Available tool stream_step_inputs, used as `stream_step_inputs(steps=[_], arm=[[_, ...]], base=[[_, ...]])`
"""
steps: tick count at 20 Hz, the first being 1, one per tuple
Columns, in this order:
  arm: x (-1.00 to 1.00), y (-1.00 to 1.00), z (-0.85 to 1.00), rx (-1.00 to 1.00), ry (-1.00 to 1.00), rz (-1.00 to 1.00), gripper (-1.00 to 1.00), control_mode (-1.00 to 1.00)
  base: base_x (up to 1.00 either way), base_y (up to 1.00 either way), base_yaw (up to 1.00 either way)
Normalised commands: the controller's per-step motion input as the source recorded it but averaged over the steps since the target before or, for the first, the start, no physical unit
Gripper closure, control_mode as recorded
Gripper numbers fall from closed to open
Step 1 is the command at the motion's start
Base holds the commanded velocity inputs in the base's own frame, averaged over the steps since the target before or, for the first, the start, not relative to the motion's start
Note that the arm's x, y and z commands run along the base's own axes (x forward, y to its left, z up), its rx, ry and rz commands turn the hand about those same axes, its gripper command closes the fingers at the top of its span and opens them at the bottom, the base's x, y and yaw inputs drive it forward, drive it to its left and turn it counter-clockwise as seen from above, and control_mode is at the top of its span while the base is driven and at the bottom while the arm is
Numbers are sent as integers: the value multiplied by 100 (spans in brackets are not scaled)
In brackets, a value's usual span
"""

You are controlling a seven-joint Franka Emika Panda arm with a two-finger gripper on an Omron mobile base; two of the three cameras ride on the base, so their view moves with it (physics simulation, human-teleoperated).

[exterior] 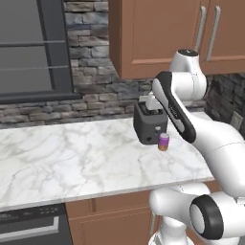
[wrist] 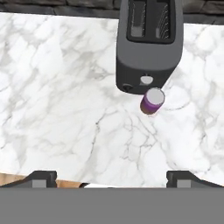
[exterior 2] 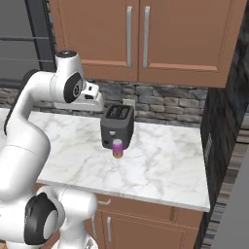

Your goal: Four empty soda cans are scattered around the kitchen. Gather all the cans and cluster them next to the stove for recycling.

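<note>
Your hand (wrist: 111, 177) hangs above the marble table (exterior: 72, 162) with its fingertips (wrist: 41, 177) spread wide at the bottom of the hand view, holding nothing. Moving right from the bare marble at the left of the left base view, you meet the dark toaster (exterior: 149, 122) at centre, and just beside its front, at its lower right, a purple soda can (exterior: 163, 142) stands upright. No stove appears in these frames. You still have this can to grasp and carry, so by my judgement the gathering is far from finished.
</note>
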Motion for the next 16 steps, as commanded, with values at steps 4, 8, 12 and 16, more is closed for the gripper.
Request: stream_step_inputs(steps=[4, 8, 12, 16], arm=[[0, 0, 0, 0, 0, 0, -100, 100], [0, 0, 0, 0, 0, 0, -100, 100], [0, 0, 0, 0, 0, 0, -100, 100], [0, 0, 0, 0, 0, 0, -100, 100]], base=[[0, -18, -21], [0, -15, -24], [6, -8, -4], [1, -5, 0]])
